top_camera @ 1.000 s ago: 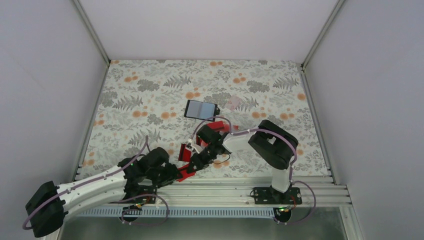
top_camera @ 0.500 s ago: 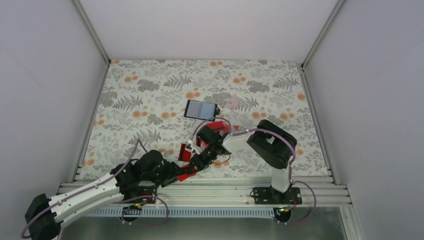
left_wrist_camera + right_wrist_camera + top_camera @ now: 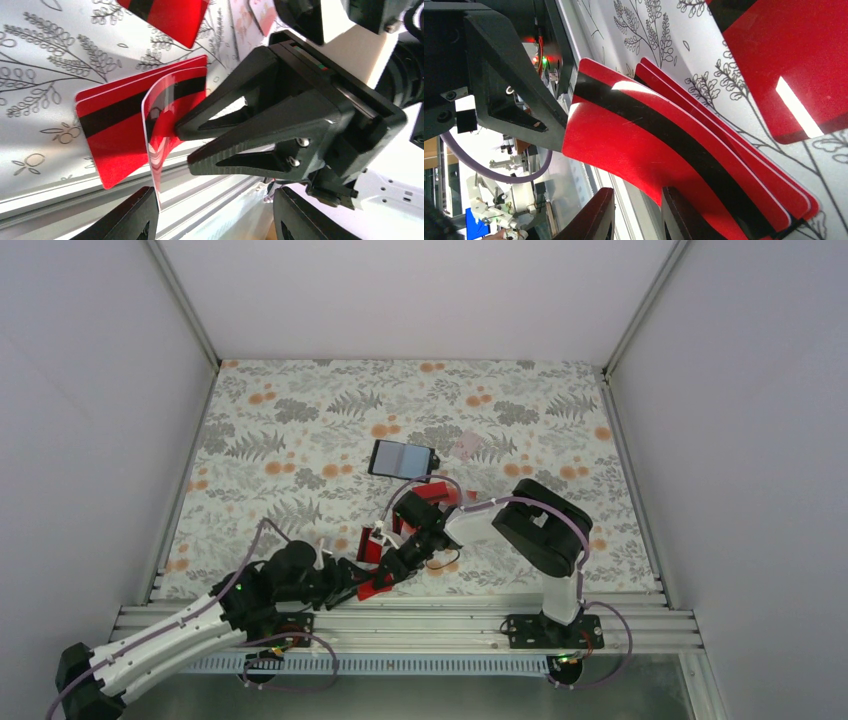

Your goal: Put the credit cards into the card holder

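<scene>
A small stack of red black-striped credit cards (image 3: 378, 586) lies at the table's near edge, between both grippers. In the left wrist view the top card (image 3: 160, 115) is bent up off the stack (image 3: 110, 140), with its raised edge beside my left finger. My left gripper (image 3: 215, 196) (image 3: 348, 576) is partly open around this edge. My right gripper (image 3: 638, 196) (image 3: 392, 562) is slightly open, with one finger against the bent card (image 3: 634, 130) and nothing between the fingers. The black card holder (image 3: 402, 459) lies open mid-table, with its grey-blue pockets up.
More red cards (image 3: 432, 496) lie under the right arm, and another (image 3: 368, 540) lies just left of it. A whitish-clear card (image 3: 468, 445) lies right of the holder. The metal rail (image 3: 450, 622) runs directly below the stack. A loose red card (image 3: 794, 65) lies beyond it.
My left arm's elbow has swung down and to the near left while its gripper stayed at the red stack. The right arm has hardly moved.
</scene>
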{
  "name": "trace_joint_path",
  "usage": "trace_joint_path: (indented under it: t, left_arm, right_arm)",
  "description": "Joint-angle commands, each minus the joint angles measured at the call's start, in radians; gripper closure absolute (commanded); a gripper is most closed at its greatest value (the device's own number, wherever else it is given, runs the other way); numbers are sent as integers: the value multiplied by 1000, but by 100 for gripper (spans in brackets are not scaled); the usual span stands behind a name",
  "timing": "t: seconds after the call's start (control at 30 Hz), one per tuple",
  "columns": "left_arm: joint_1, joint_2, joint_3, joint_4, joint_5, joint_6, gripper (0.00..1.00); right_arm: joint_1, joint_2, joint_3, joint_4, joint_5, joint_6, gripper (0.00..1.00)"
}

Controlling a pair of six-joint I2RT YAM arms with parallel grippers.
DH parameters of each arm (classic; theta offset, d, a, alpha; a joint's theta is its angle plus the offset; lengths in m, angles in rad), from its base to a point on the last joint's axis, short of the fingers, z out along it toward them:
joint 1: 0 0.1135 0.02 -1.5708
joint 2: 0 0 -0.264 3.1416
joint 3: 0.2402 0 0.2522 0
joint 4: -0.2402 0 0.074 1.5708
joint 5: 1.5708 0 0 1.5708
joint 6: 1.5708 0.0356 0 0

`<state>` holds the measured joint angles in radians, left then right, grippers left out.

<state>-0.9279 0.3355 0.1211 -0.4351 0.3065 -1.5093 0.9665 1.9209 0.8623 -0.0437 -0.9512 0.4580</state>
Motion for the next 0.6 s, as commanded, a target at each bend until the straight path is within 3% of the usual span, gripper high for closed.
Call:
trace_joint_path:
  t: [0.0, 0.23, 0.57]
  left_arm:
    - [-3, 38, -78, -19, -14, -7, 42]
    - [-4, 164, -76, 38, -11, 32, 48]
    - [-3, 173, -110, 160, -31, 16, 55]
  right_arm:
    - [13, 57, -41, -60, 118, -14, 75]
    - [13, 56, -46, -55, 118, -9, 75]
    - [13, 60, -48, -51, 112, -9, 75]
